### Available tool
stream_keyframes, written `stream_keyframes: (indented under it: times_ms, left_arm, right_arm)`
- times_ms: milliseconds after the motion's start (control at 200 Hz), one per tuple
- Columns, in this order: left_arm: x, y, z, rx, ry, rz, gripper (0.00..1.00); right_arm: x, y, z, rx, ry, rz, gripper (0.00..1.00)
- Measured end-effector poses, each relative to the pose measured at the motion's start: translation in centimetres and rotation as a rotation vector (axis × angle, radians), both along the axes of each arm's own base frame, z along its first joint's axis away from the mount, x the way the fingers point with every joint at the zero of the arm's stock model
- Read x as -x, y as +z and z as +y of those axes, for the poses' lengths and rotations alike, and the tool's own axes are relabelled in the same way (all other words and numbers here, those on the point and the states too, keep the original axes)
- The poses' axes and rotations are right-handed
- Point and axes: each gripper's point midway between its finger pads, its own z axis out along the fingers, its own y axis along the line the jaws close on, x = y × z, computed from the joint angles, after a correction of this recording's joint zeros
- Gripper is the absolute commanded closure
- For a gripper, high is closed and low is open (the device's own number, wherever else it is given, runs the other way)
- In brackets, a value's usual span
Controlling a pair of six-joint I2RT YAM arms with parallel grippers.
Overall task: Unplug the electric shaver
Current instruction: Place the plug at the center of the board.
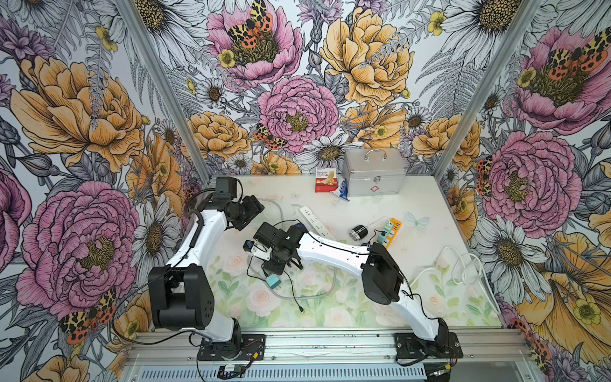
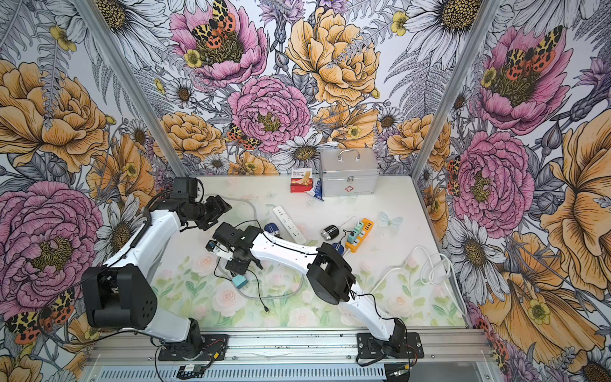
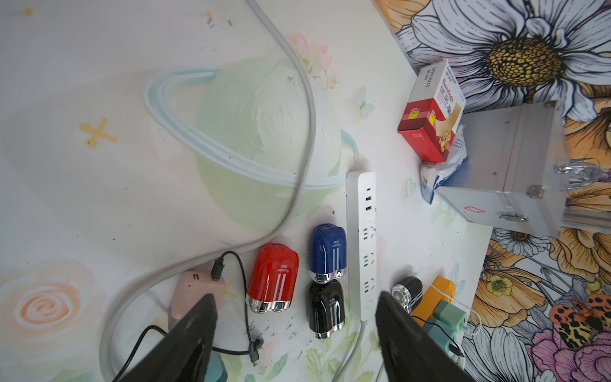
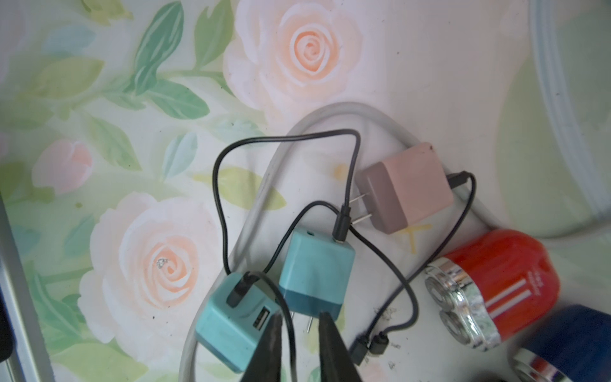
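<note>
The job looks largely done but not finished. Three chargers lie loose on the floral mat (image 1: 347, 307) with their prongs bare: a pink charger (image 4: 408, 188) and two teal chargers (image 4: 315, 271). The red shaver (image 3: 272, 277), blue shaver (image 3: 329, 253) and glossy black shaver (image 3: 325, 309) rest cord-free just beside the white power strip (image 3: 362, 238), whose sockets appear empty. What seems left is the small black electric shaver (image 3: 408, 290), lying on its side against the orange power strip (image 3: 436, 294). A thin white cord (image 1: 379, 221) appears to link it to a mint adapter (image 3: 451, 316) seated in that strip. This shaver is stubby and rounded, with a shiny silver foil head. The right gripper (image 4: 301, 319) hangs over the teal chargers with its jaws a narrow gap apart, clamping nothing that can be seen. The left gripper (image 3: 296, 296) hovers above the shavers, spread wide and empty.
</note>
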Motion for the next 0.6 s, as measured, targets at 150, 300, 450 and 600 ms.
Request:
stream_keyframes:
  times_ms: [150,300,450,600]
  left_arm:
    - [-2.1,1.5,-2.0,0.002,-0.048,-0.038,0.23]
    - [-4.8,3.3,-3.8,0.007,-0.082,-0.088,0.24]
    - [-7.9,4.8,-6.0,0.016,-0.116,-0.133,0.24]
    - [-11.3,4.1,-9.5,0.028,-0.168,-0.146,0.24]
  right_arm:
    - [-1.0,0.3,-0.5,-0.005,-0.023,-0.001,0.52]
    - [-2.4,2.5,-2.4,-0.027,-0.071,-0.009,0.48]
    - [-4.2,6.9,-6.1,-0.077,-0.155,-0.032,0.47]
    - [-7.1,10.3,-12.1,-0.104,-0.315,-0.070,0.45]
